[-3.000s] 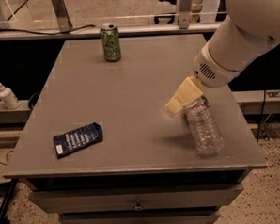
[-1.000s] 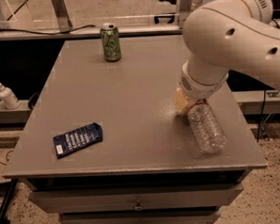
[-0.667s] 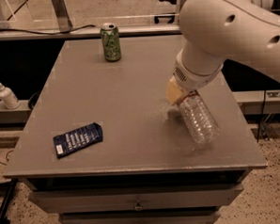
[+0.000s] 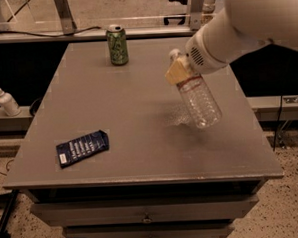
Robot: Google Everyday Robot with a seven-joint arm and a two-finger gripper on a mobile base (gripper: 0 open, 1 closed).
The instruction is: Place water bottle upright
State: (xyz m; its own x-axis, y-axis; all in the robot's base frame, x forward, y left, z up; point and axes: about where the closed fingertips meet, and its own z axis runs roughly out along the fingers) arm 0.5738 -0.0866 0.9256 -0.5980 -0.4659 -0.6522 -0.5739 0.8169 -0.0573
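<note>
The water bottle [image 4: 200, 102] is clear ribbed plastic with a white cap [image 4: 174, 53] and a thin red band near its neck. It hangs tilted above the right side of the grey table [image 4: 140, 136], cap end up and to the left, base down and to the right. My gripper [image 4: 179, 69], with tan fingers on a large white arm, is shut on the bottle's neck end. The bottle's base is lifted off the tabletop.
A green drink can [image 4: 117, 44] stands upright at the table's back middle. A dark blue flat packet [image 4: 82, 148] lies at the front left. A small white pump bottle [image 4: 6, 100] sits on a low shelf left of the table.
The bottle lay on its side on the table's right part. My gripper closed on its neck end and lifted it, swinging the cap end up.
</note>
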